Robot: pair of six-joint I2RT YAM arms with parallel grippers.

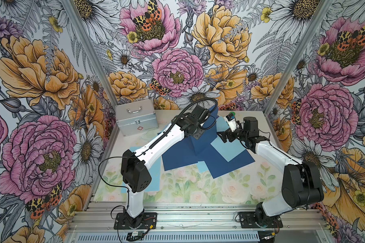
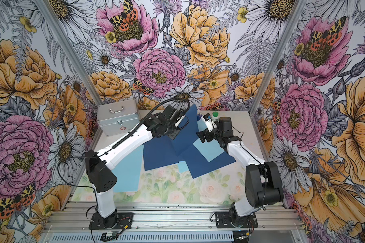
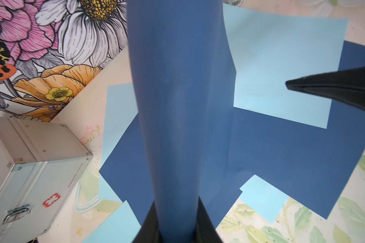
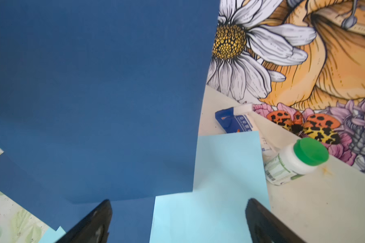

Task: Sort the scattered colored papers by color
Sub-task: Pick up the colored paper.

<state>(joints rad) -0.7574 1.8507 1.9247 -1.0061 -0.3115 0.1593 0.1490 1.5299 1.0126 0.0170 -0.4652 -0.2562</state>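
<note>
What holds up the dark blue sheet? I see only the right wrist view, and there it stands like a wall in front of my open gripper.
Observer: The left gripper is shut on the raised navy sheet. It pinches one edge, and the sheet curves up from the pile.
Operator: Are there light blue sheets outside my view?
Observer: Yes. One light blue sheet lies flat under the left arm, on the robot's left side.
Operator: Is anything else over there?
Observer: A silver case stands at the far left corner, with its lid down.
</note>
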